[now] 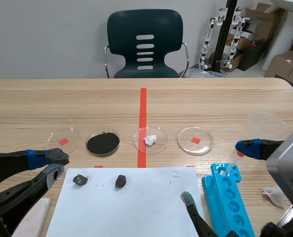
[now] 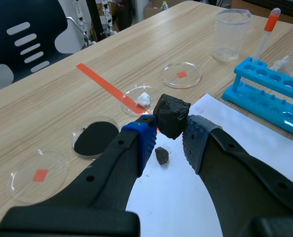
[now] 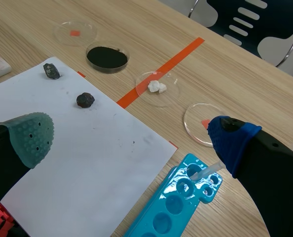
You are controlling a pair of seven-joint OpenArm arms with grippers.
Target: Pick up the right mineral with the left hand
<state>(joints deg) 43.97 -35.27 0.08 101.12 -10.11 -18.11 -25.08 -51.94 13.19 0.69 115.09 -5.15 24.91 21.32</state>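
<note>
Pinching dark mineral (image 2: 171, 116), left gripper (image 2: 169, 134) near white paper (image 2: 171, 202); right gripper (image 3: 131, 138) spread over blue rack (image 3: 168, 212).

The left gripper (image 2: 170, 132) has two thick black fingers (image 2: 112, 168) with little round screw holes along them. One finger has a bright blue pad (image 2: 144, 136) at its tip. The other has a grey-blue pad (image 2: 198, 140) full of small dots. The right gripper (image 3: 131, 138) is black too, with a grey-green dotted pad (image 3: 32, 134) and a dark blue pad (image 3: 231, 139). In the scene view, a grey boxy part (image 1: 287, 160) sits on the right arm
</note>
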